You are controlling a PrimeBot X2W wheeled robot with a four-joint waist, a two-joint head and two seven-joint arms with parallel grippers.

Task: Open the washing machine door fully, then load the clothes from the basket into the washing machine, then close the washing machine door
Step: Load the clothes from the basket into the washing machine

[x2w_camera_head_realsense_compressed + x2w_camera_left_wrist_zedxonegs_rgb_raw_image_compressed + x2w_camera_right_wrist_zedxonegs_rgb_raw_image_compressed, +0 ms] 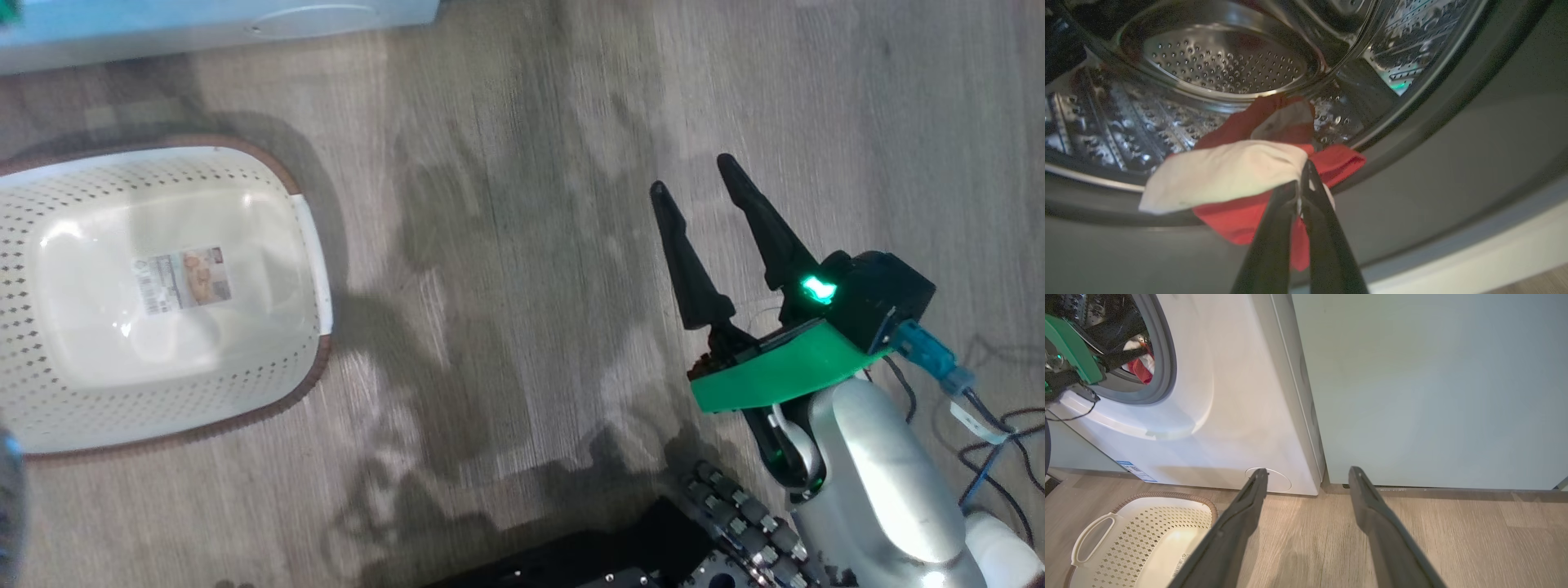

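In the left wrist view my left gripper [1300, 179] is shut on the clothes [1224, 171], a red garment with a white patch. It hangs at the lower lip of the steel perforated drum [1224, 61]. The right wrist view shows the washing machine [1229, 396] with my left gripper [1137, 353] reaching into its open mouth beside the clothes [1141, 369]. The basket [49, 408] stands on the floor with nothing in it but its label, and its wall [1151, 522] lies below the washer. My right gripper [690, 175] hovers open over bare floor, fingers [1249, 506] spread. The washing machine door is out of view.
A pale teal cabinet front [1433, 384] stands right of the washer. The washer's lower edge [245, 24] runs along the top of the head view. Cables [988, 457] trail at the right, and my dark base [637, 555] sits at the bottom. Wooden floor lies between basket and right gripper.
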